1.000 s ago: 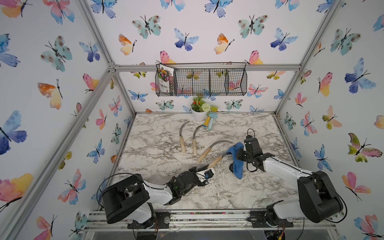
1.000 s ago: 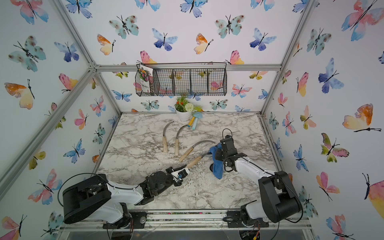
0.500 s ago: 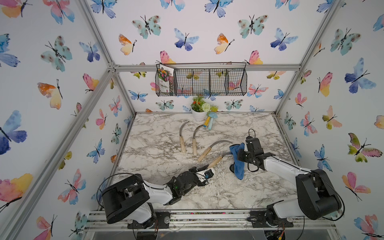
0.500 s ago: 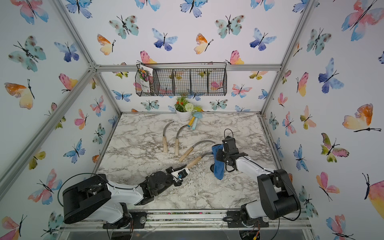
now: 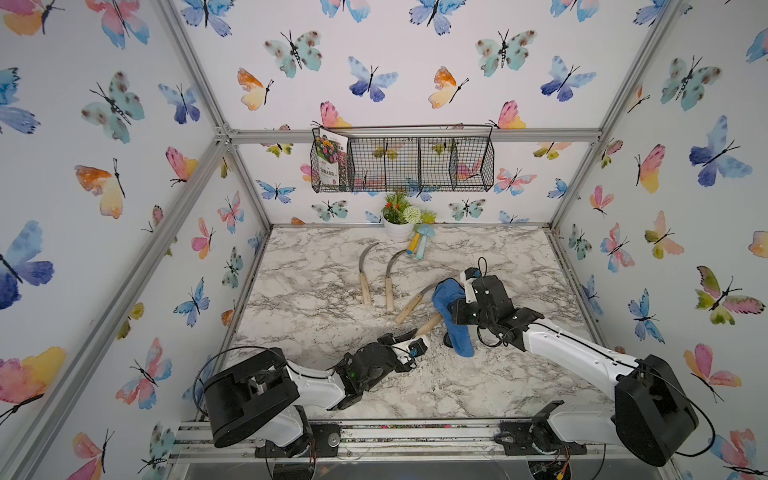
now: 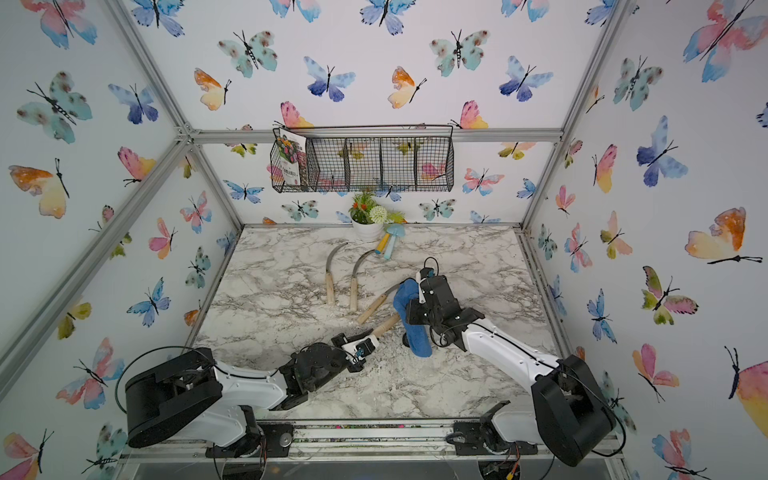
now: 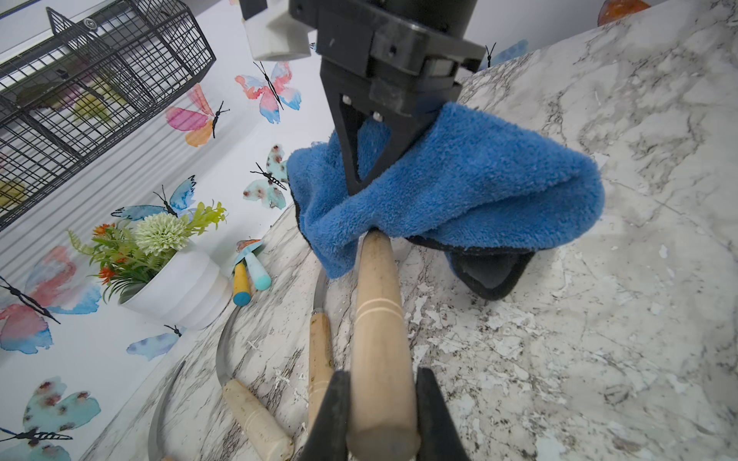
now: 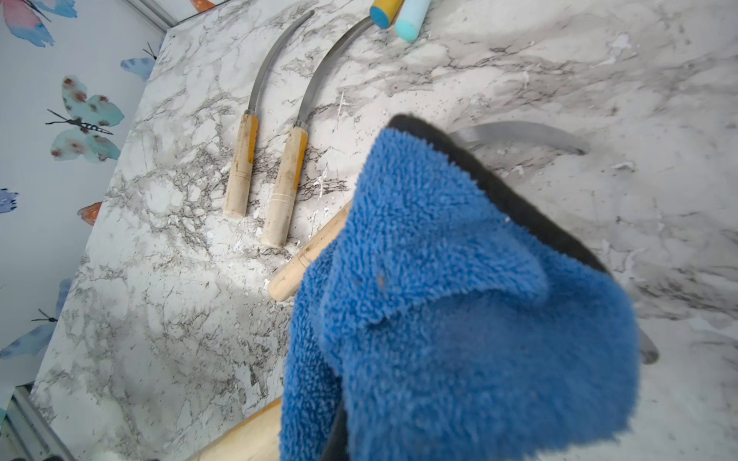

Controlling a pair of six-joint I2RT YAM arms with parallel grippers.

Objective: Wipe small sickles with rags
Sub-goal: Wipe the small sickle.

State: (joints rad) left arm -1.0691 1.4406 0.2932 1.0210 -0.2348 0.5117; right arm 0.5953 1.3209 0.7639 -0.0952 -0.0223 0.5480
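desk (image 5: 316, 299): white marble, grey veining, pale flecks
rag (image 7: 479, 187): bright blue terry; underside looks black, perhaps dark grey
sickles (image 8: 285, 187): grey blades, pale wood handles, some stained orange
pot (image 5: 397, 230): white; green, orange, cream blooms
toys (image 5: 422, 243) beside pot: yellow, light blue
basket (image 5: 415, 166) above pot: black wire
wall (image 5: 407, 54) behind pot: white; pink, blue, orange butterflies

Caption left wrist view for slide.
Left gripper grips sickle handle; right gripper holds blue rag over its far end.

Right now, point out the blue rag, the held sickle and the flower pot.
blue rag (image 7: 479, 187): left wrist view, terry fold.
held sickle (image 7: 379, 319): left wrist view, wooden handle.
flower pot (image 5: 397, 232): in a top view, white wall.
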